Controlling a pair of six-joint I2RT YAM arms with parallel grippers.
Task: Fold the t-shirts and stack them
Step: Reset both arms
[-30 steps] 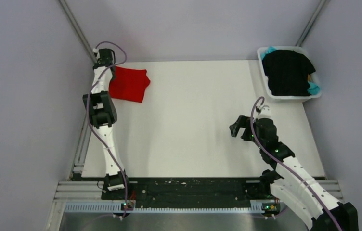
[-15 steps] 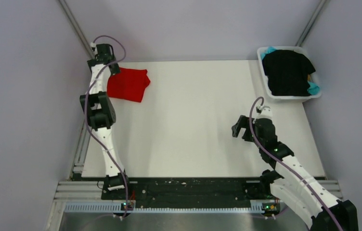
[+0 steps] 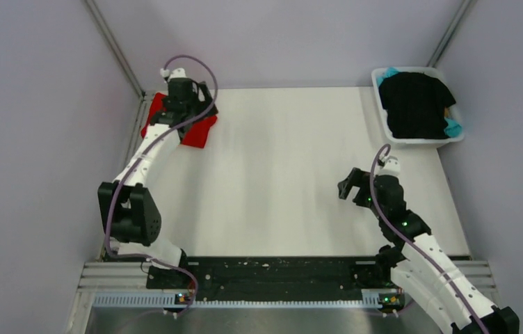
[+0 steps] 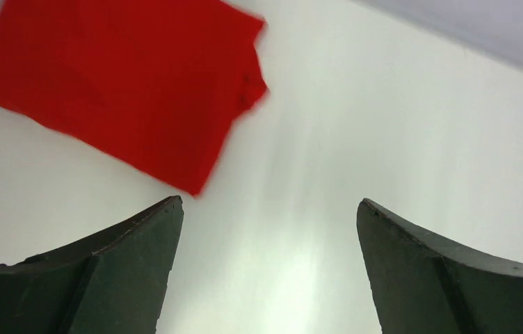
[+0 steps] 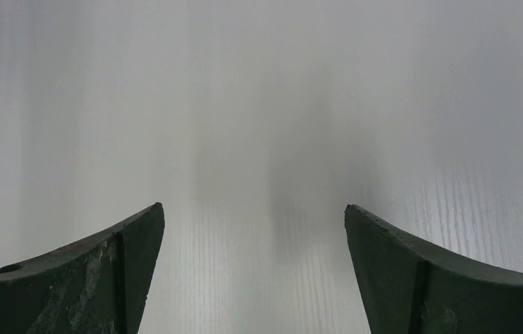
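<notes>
Left tool (image 4: 269,203) swung over red t-shirt (image 4: 126,90), spread | right tool (image 5: 254,207) spread | tub (image 3: 422,141): black t-shirt (image 3: 415,104), teal t-shirt (image 3: 453,128)

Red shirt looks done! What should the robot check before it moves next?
1. Red shirt folded, lying flat on table: ok.
2. Left gripper open and empty: ok.
3. Right gripper open and empty: ok.
4. Black shirt out of tub: not ok, it lies in the tub.
5. Teal shirt free to grab: cannot tell, mostly hidden under the black shirt.
</notes>
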